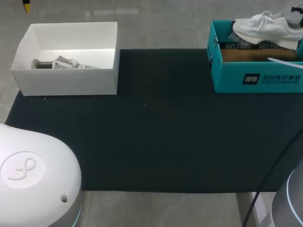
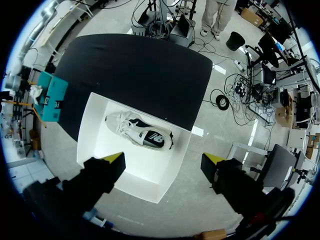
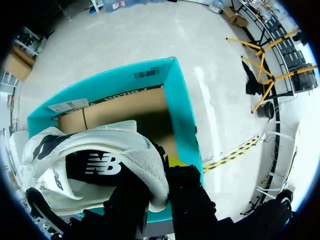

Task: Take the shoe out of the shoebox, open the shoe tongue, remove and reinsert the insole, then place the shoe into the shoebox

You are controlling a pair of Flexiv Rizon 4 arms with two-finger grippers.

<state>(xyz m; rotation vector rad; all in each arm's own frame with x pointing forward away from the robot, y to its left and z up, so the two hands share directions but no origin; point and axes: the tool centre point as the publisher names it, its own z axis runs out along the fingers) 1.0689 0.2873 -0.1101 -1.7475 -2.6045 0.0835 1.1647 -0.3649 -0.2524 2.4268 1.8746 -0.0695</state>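
Over at the far right corner of the tabletop (image 1: 165, 142), the white shoe (image 1: 262, 26) is up at the open top of the teal shoebox (image 1: 255, 78), its sole just above the rim. The right hand (image 3: 157, 172) is pinching it by the edge of the heel opening, one finger inside and one outside, with the cardboard floor of the box showing beneath. The left hand (image 2: 165, 162) hangs high above the white box (image 1: 71, 80) at the far left corner, its yellow-tipped fingers spread wide with nothing between them. A second shoe (image 2: 140, 134) lies on its side in that box.
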